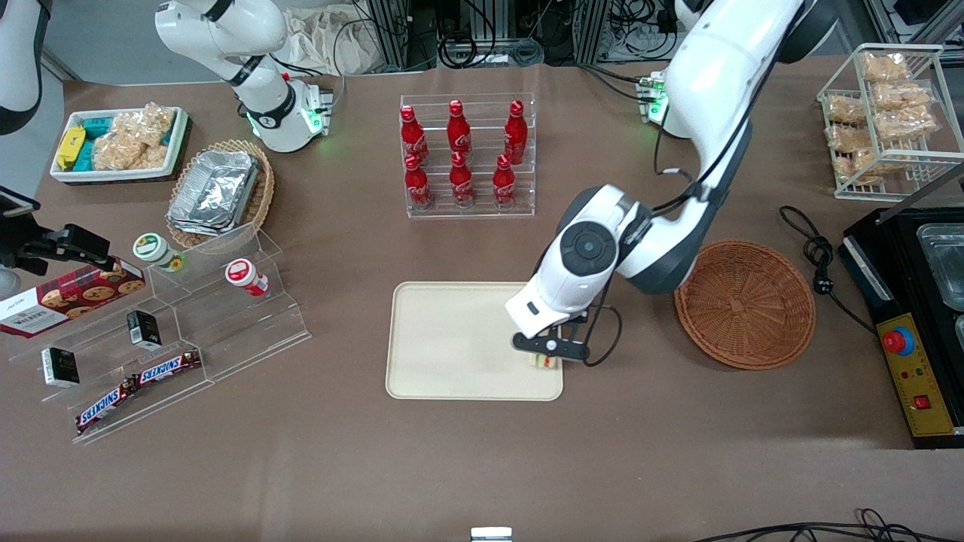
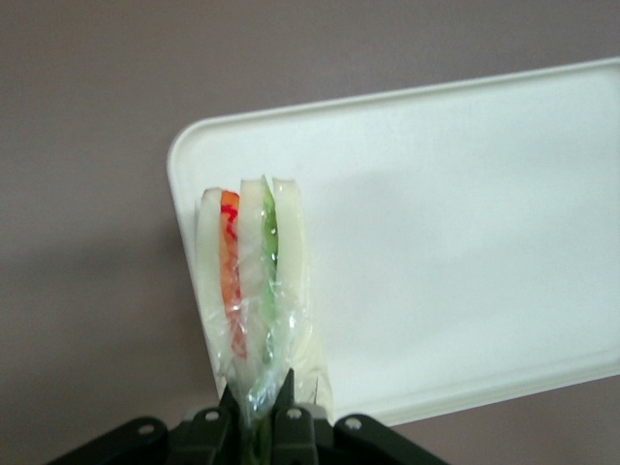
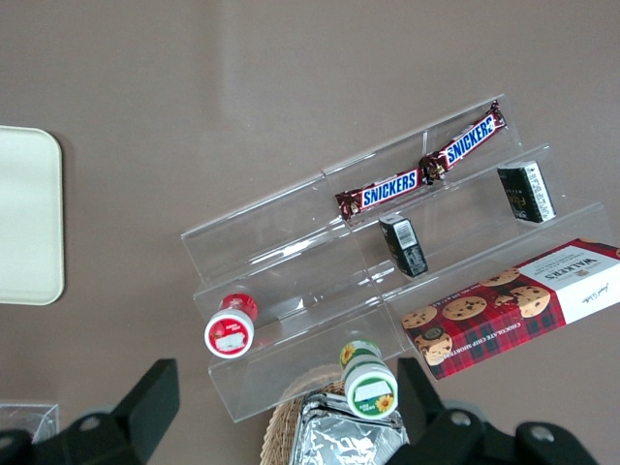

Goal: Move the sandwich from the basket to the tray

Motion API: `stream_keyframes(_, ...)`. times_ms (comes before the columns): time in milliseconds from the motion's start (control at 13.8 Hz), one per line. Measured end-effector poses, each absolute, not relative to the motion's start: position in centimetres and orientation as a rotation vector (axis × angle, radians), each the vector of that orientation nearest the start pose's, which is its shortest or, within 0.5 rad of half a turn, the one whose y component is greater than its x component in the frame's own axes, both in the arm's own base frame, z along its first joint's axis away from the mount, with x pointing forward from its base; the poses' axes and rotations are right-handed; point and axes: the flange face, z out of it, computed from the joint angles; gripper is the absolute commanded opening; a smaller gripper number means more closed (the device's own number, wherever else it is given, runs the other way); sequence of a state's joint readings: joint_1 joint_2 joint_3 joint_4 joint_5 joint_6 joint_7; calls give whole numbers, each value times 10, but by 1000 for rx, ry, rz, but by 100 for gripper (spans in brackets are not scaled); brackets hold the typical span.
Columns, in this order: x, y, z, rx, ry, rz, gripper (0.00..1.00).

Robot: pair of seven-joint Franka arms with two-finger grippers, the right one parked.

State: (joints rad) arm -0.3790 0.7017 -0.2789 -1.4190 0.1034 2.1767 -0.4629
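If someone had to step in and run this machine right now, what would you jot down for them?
Tool: shut on the sandwich, low over the tray, at its corner nearest the basket.
Sandwich: pinched by its narrow end, over the tray's corner; whether it already rests on the tray is unclear.
Basket: holds nothing, beside the tray toward the working arm's end.
Done: sandwich lifted out and carried to the tray.
Left: set it down, open the tool, lift away.

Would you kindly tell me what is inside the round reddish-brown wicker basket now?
Nothing shows inside the reddish-brown wicker basket; the hand holds the wrapped sandwich over the cream tray.
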Motion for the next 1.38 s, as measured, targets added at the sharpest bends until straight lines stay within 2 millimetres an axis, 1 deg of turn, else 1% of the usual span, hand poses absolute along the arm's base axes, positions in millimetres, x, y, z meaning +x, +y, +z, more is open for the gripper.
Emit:
stream_keyframes(72,608,-412,283,-3256,287,-37,18)
stream_keyframes(145,610,-411,267,-3256,280,-28,45)
stream_keyframes(217,611,-408,255,-3252,273,-19,94)
stream_keyframes(290,612,-407,248,-3249,268,-15,99)
stream_keyframes(362,613,-406,247,-3247,265,-15,100)
stream_keyframes(507,616,-406,253,-3253,234,-29,100)
stream_keyframes(652,618,-405,269,-3241,190,-7,99)
stream_keyframes(725,619,-402,284,-3224,178,21,99)
stream_keyframes(797,621,-397,309,-3208,158,35,100)
stream_keyframes(870,627,-388,341,-3201,122,20,99)
stream_keyframes(942,635,-372,375,-3200,80,-15,99)
stream_keyframes(1014,644,-348,408,-3201,27,-52,99)
stream_keyframes(1159,655,-290,463,-3182,-67,-76,99)
stream_keyframes(1232,657,-258,485,-3167,-62,-64,99)
stream_keyframes(1377,657,-200,517,-3138,34,-19,99)
